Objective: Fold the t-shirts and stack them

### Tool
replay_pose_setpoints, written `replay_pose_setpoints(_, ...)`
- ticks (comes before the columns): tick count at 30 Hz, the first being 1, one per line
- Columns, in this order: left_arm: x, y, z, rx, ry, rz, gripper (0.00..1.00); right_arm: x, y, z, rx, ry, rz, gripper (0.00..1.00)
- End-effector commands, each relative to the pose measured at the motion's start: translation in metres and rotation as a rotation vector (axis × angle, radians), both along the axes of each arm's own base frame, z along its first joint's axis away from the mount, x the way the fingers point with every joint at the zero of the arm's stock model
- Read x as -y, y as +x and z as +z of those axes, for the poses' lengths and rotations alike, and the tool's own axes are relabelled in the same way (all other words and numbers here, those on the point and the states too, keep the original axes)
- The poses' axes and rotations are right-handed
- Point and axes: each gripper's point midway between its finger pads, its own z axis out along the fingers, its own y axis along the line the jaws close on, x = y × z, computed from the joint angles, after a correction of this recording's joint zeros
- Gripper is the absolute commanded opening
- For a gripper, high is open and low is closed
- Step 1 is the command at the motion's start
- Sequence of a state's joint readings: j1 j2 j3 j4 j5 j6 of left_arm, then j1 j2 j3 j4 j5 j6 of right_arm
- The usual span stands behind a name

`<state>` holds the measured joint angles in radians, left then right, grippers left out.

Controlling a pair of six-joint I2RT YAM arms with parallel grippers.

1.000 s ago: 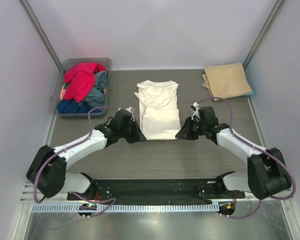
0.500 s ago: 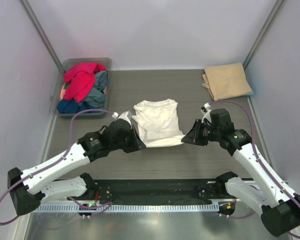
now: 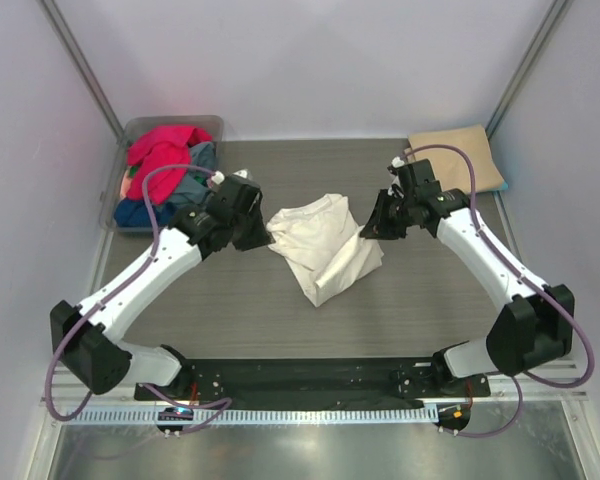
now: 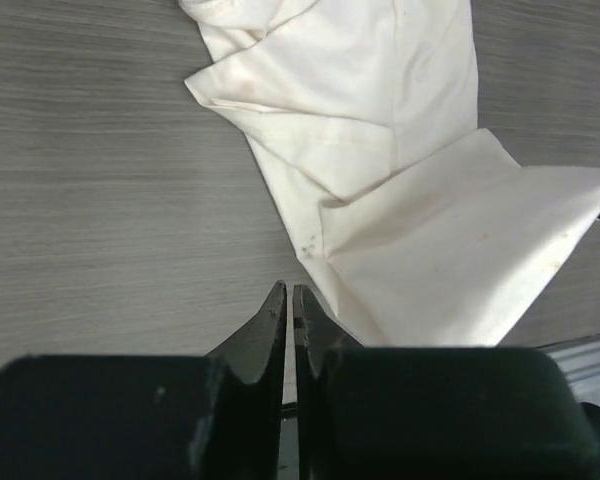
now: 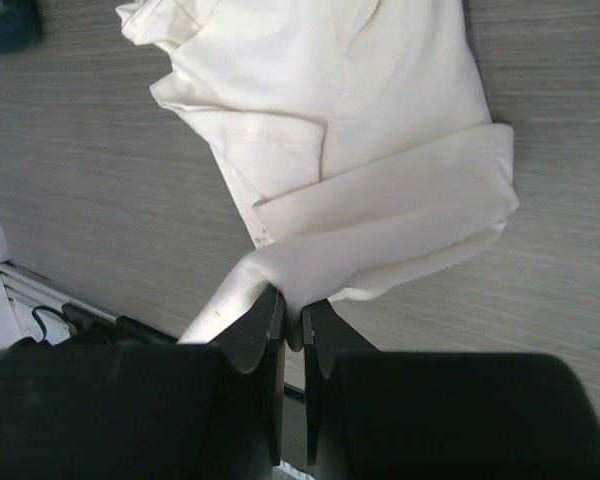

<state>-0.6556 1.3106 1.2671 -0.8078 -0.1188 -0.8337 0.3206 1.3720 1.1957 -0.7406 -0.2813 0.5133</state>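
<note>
The cream-white t-shirt (image 3: 325, 250) lies rumpled and partly folded mid-table, one corner pointing toward the near edge. My right gripper (image 3: 368, 228) is at its right edge, shut on a pinched fold of the shirt (image 5: 330, 110); the cloth bulges out from the jaws of that gripper (image 5: 292, 305). At the shirt's left corner my left gripper (image 3: 263, 232) is shut. In the left wrist view its tips (image 4: 288, 290) show no cloth between them, and the shirt's (image 4: 400, 150) edge lies just beside the right finger. A folded tan-beige t-shirt (image 3: 458, 160) rests at the back right.
A grey translucent tub (image 3: 130, 135) stands at the back left, holding red (image 3: 160, 160) and blue-grey (image 3: 192, 185) shirts. White walls close in both sides. A black rail (image 3: 300, 375) runs along the near edge between the arm bases.
Both grippers have moved away from the near edge toward the back, the right one carrying the white shirt's near hem with it. The shirt has gone from flat to a rumpled, skewed fold.
</note>
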Motion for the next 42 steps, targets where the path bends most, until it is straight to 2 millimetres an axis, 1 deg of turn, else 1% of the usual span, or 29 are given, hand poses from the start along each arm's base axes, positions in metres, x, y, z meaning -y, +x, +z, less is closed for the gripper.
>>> replay_pose_setpoints(1, 0.017, 0.006, 0.002, -0.001, -0.027, -0.124, 0.07, -0.004, 0.028, 0.019, 0.092, 0.006, 0.019, 0.01)
replay_pose_setpoints(2, 0.035, 0.004, 0.004, -0.002, -0.103, -0.187, 0.11, -0.006, 0.030, 0.015, 0.085, 0.008, 0.020, 0.01)
replay_pose_setpoints(3, 0.043, 0.000, 0.001, 0.002, -0.131, -0.219, 0.18, -0.006, 0.031, 0.014, 0.085, 0.008, 0.022, 0.01)
replay_pose_setpoints(5, 0.057, -0.008, -0.009, 0.017, -0.193, -0.264, 0.25, -0.008, 0.035, 0.008, 0.079, 0.012, 0.021, 0.01)
replay_pose_setpoints(6, 0.061, -0.011, -0.013, 0.021, -0.209, -0.279, 0.33, -0.009, 0.037, 0.008, 0.083, 0.017, 0.023, 0.01)
replay_pose_setpoints(8, 0.064, -0.013, -0.023, 0.031, -0.231, -0.283, 0.39, -0.013, 0.041, 0.007, 0.084, 0.027, 0.034, 0.01)
replay_pose_setpoints(11, 0.058, -0.011, -0.029, 0.042, -0.208, -0.262, 0.39, -0.020, 0.053, 0.007, 0.086, 0.051, 0.044, 0.01)
replay_pose_setpoints(12, 0.054, -0.013, -0.031, 0.045, -0.200, -0.256, 0.38, -0.023, 0.057, 0.002, 0.070, 0.053, 0.047, 0.01)
replay_pose_setpoints(13, 0.050, -0.013, -0.033, 0.052, -0.188, -0.243, 0.38, -0.027, 0.065, 0.011, 0.095, 0.069, 0.046, 0.01)
replay_pose_setpoints(15, 0.043, -0.016, -0.037, 0.056, -0.169, -0.229, 0.37, -0.032, 0.076, 0.014, 0.102, 0.080, 0.050, 0.01)
replay_pose_setpoints(17, 0.034, -0.016, -0.032, 0.090, -0.156, -0.204, 0.37, -0.039, 0.092, 0.023, 0.120, 0.100, 0.056, 0.01)
replay_pose_setpoints(18, 0.030, -0.015, -0.033, 0.098, -0.142, -0.194, 0.37, -0.042, 0.104, 0.037, 0.153, 0.116, 0.052, 0.01)
replay_pose_setpoints(19, 0.027, -0.015, -0.030, 0.113, -0.134, -0.183, 0.37, -0.045, 0.113, 0.028, 0.128, 0.121, 0.046, 0.01)
replay_pose_setpoints(20, 0.024, -0.016, -0.030, 0.107, -0.125, -0.181, 0.37, -0.047, 0.119, 0.029, 0.131, 0.129, 0.046, 0.01)
replay_pose_setpoints(21, 0.023, -0.016, -0.029, 0.112, -0.119, -0.184, 0.37, -0.051, 0.130, 0.037, 0.151, 0.150, 0.046, 0.01)
replay_pose_setpoints(22, 0.023, -0.015, -0.027, 0.114, -0.116, -0.185, 0.37, -0.054, 0.139, 0.026, 0.127, 0.154, 0.042, 0.01)
replay_pose_setpoints(23, 0.022, -0.016, -0.028, 0.109, -0.110, -0.187, 0.37, -0.056, 0.144, 0.023, 0.116, 0.164, 0.035, 0.01)
replay_pose_setpoints(24, 0.021, -0.017, -0.028, 0.108, -0.108, -0.187, 0.37, -0.060, 0.153, 0.028, 0.133, 0.185, 0.038, 0.01)
replay_pose_setpoints(25, 0.020, -0.018, -0.029, 0.105, -0.105, -0.190, 0.37, -0.060, 0.158, 0.025, 0.128, 0.198, 0.034, 0.01)
replay_pose_setpoints(26, 0.019, -0.018, -0.030, 0.106, -0.101, -0.187, 0.37, -0.064, 0.164, 0.011, 0.095, 0.214, 0.026, 0.01)
replay_pose_setpoints(29, 0.017, -0.020, -0.038, 0.097, -0.096, -0.184, 0.37, -0.084, 0.182, 0.017, 0.132, 0.338, 0.078, 0.01)
replay_pose_setpoints(31, 0.019, -0.017, -0.042, 0.105, -0.096, -0.184, 0.37, -0.096, 0.181, 0.028, 0.145, 0.419, 0.138, 0.01)
replay_pose_setpoints(32, 0.019, -0.016, -0.052, 0.095, -0.087, -0.185, 0.39, -0.099, 0.185, 0.031, 0.165, 0.439, 0.147, 0.01)
replay_pose_setpoints(35, 0.023, 0.006, -0.054, 0.163, -0.098, -0.147, 0.51, -0.098, 0.187, 0.036, 0.187, 0.436, 0.161, 0.01)
replay_pose_setpoints(36, 0.026, 0.014, -0.063, 0.154, -0.095, -0.141, 0.53, -0.097, 0.188, 0.032, 0.184, 0.431, 0.161, 0.01)
replay_pose_setpoints(37, 0.029, 0.028, -0.059, 0.181, -0.117, -0.124, 0.54, -0.096, 0.187, 0.029, 0.178, 0.430, 0.162, 0.01)
replay_pose_setpoints(40, 0.037, 0.063, -0.074, 0.171, -0.123, -0.090, 0.54, -0.096, 0.183, 0.021, 0.161, 0.433, 0.183, 0.01)
replay_pose_setpoints(41, 0.039, 0.073, -0.078, 0.170, -0.124, -0.079, 0.52, -0.096, 0.182, 0.019, 0.153, 0.438, 0.189, 0.01)
replay_pose_setpoints(42, 0.047, 0.081, -0.077, 0.169, -0.150, -0.090, 0.52, -0.095, 0.181, 0.016, 0.147, 0.437, 0.192, 0.01)
